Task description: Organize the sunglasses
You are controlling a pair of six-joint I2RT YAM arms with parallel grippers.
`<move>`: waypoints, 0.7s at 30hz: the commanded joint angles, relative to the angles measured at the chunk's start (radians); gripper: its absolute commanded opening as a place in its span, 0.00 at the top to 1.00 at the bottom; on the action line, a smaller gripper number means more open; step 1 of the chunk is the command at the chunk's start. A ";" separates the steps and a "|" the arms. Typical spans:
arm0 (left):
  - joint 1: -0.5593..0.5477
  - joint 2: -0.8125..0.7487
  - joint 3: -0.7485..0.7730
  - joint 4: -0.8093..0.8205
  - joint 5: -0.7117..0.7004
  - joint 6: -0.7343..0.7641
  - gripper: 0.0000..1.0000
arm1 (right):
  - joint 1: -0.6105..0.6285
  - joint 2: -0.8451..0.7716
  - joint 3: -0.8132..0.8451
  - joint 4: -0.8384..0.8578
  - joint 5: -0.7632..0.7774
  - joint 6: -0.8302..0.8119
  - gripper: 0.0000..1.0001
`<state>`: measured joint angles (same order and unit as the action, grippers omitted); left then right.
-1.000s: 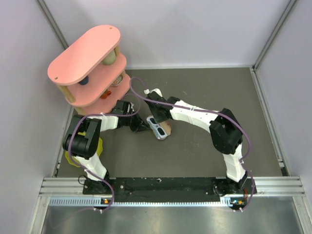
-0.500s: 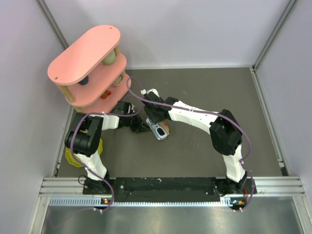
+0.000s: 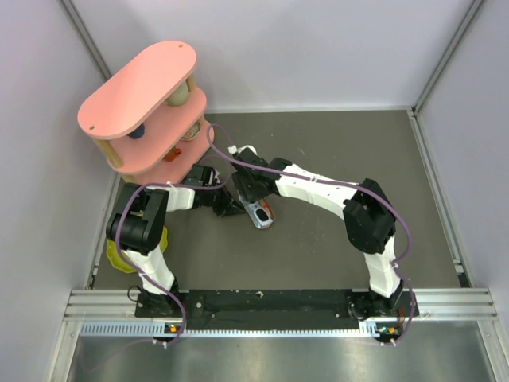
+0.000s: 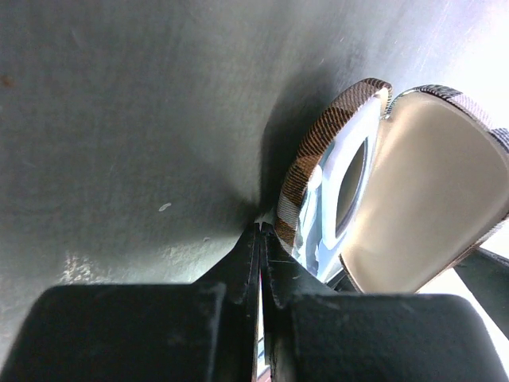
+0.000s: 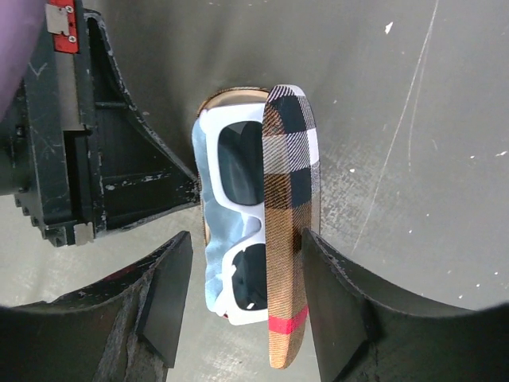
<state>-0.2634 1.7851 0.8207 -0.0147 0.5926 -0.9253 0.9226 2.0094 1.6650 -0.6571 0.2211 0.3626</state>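
Observation:
The white sunglasses (image 5: 231, 208) with dark lenses lie on a light blue cloth (image 5: 208, 255) inside the brown plaid case (image 3: 259, 215). The case's plaid lid (image 5: 288, 231) stands on edge, half shut over them. My right gripper (image 5: 248, 306) is open and straddles the case, one finger on the cloth side and one against the lid's outside. My left gripper (image 4: 261, 235) is shut, its tips touching the plaid rim (image 4: 306, 171) of the case's base. The lid's tan lining (image 4: 429, 191) and the sunglasses (image 4: 330, 171) also show in the left wrist view.
A pink three-tier shelf (image 3: 143, 95) with small items stands at the back left, close behind both grippers. A yellow object (image 3: 118, 256) lies by the left arm's base. Walls enclose the dark table (image 3: 358, 151) on three sides.
My right gripper has moved left over the case, and the lid has swung up from lying open to standing half shut. The left gripper has stayed at the case.

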 commanded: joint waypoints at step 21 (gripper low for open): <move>-0.011 0.004 0.047 0.064 0.039 0.013 1.00 | 0.024 -0.026 0.022 0.050 -0.106 0.070 0.54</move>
<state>-0.2710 1.7920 0.8436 0.0086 0.6170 -0.9253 0.9398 2.0094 1.6661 -0.6350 0.0864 0.4213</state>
